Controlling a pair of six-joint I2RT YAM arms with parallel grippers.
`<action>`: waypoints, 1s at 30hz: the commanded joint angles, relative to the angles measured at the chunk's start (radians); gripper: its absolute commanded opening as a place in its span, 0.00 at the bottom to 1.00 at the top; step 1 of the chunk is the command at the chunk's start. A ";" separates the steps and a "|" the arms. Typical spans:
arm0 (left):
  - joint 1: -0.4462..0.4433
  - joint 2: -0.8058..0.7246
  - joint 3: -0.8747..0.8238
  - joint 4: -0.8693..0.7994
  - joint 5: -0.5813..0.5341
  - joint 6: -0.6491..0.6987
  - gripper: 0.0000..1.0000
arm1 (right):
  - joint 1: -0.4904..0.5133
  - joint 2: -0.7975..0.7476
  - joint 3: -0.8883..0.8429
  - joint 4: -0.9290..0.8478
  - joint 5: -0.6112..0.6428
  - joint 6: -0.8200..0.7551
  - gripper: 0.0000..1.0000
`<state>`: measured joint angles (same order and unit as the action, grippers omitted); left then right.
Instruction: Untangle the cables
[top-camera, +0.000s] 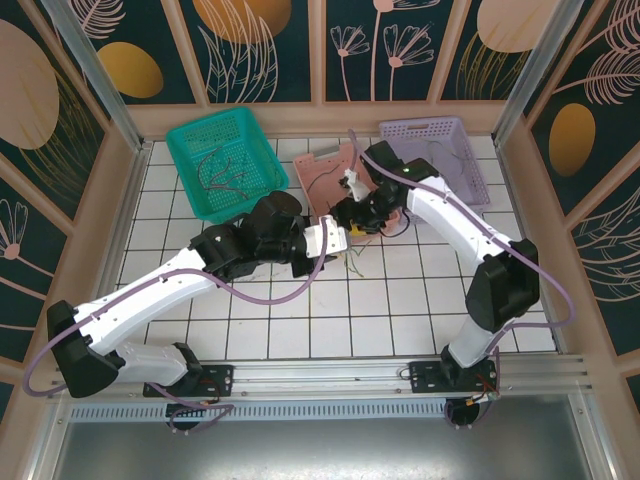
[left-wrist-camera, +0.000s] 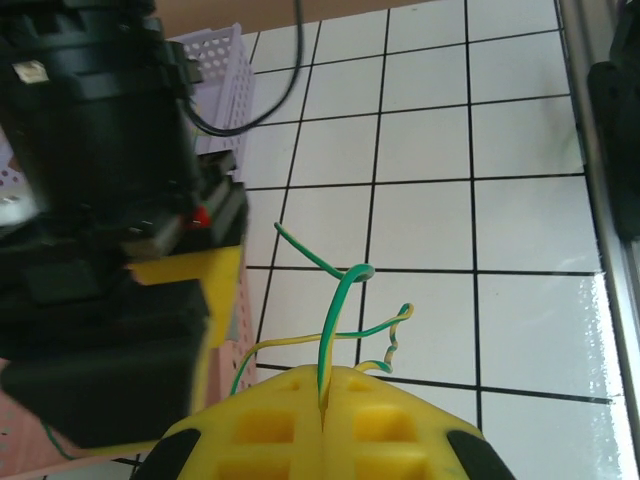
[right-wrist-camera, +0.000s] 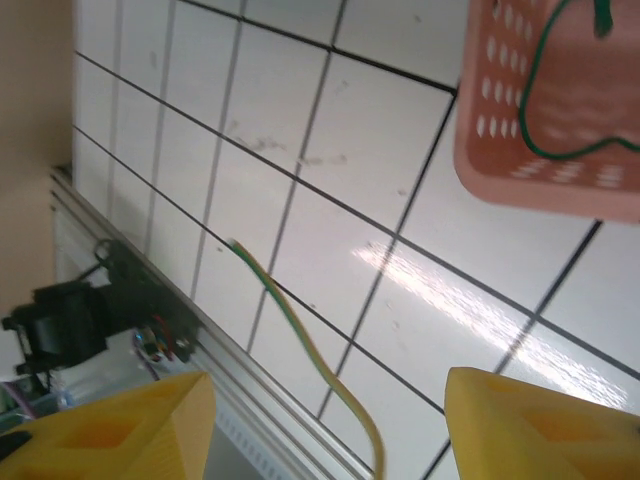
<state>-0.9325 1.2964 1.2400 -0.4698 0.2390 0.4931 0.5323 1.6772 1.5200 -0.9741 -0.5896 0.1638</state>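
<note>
Thin cables (left-wrist-camera: 338, 300) pinched in the left gripper (left-wrist-camera: 325, 385).
The green and yellow cables stick up from between its tightly closed yellow fingers (left-wrist-camera: 390, 420), over the white tiles (left-wrist-camera: 520, 230). The right gripper (right-wrist-camera: 330, 425) is partly open and holds nothing; a yellow-green cable (right-wrist-camera: 290, 315) runs loose between its fingers. A pink basket (right-wrist-camera: 560, 60) sits near it, with a green cable (right-wrist-camera: 530, 115) lying inside. The two grippers are close together.

The white-tiled table (top-camera: 400, 300) carries a green basket (top-camera: 190, 165) well to the left of the left pincer (top-camera: 342, 240), a pink basket (top-camera: 318, 175) just beyond it, and a lilac basket (top-camera: 465, 165) beyond and to its right; the left pincer holds thin cables (top-camera: 352, 264).
</note>
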 joint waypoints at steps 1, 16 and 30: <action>-0.004 -0.005 -0.010 0.003 -0.026 0.066 0.00 | 0.009 -0.005 -0.032 -0.050 0.066 -0.047 0.63; -0.003 0.003 -0.031 0.052 -0.012 0.008 0.00 | 0.031 0.011 -0.081 0.069 0.005 0.001 0.04; 0.170 -0.246 -0.396 0.648 -0.069 -0.709 0.00 | -0.162 -0.239 -0.239 0.284 -0.064 0.199 0.00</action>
<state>-0.7731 1.1095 0.8833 -0.0437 0.1947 0.0010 0.3809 1.4662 1.3167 -0.7303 -0.6056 0.3214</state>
